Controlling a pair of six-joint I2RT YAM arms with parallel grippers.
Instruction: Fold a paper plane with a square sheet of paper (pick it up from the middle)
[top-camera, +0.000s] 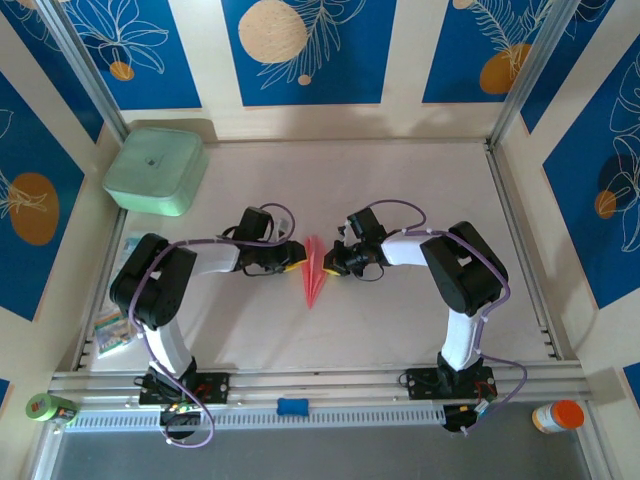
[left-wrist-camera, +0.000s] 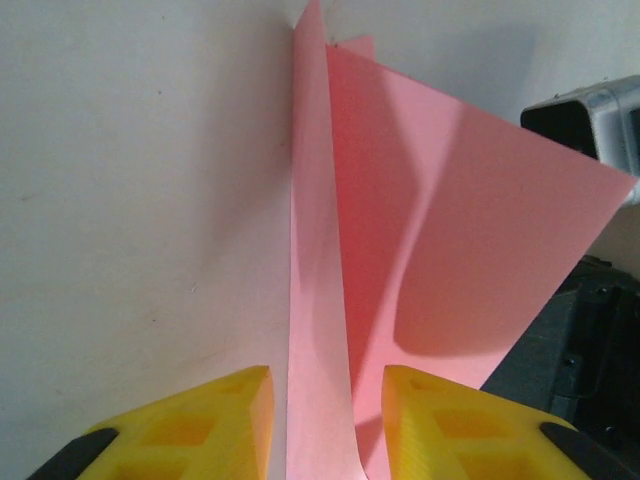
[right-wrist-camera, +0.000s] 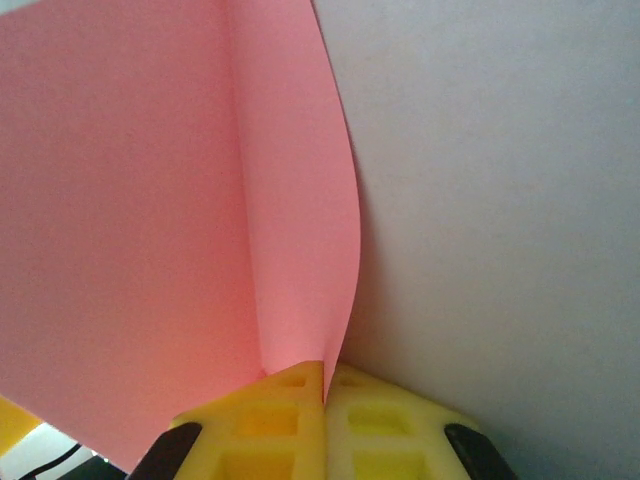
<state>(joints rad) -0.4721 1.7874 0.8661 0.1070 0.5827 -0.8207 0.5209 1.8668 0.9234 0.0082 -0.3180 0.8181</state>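
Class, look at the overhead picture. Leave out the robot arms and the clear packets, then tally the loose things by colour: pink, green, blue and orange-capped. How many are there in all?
Pink: 1, the paper plane
Green: 2, the mint-green box and the small green cylinder
Blue: 1, the small blue block
Orange-capped: 1, the white bottle
Total: 5

- A mint-green square box (top-camera: 156, 170) with rounded corners sits at ten o'clock on the pale table (top-camera: 400, 190).
- Small clear printed packets (top-camera: 113, 328) lie at eight o'clock by the left wall.
- A green roll-like item (top-camera: 50, 407) rests at seven o'clock beyond the front rail.
- A small blue block (top-camera: 292, 406) sits at six o'clock on the rail.
- A white bottle with an orange cap (top-camera: 559, 416) stands at five o'clock.
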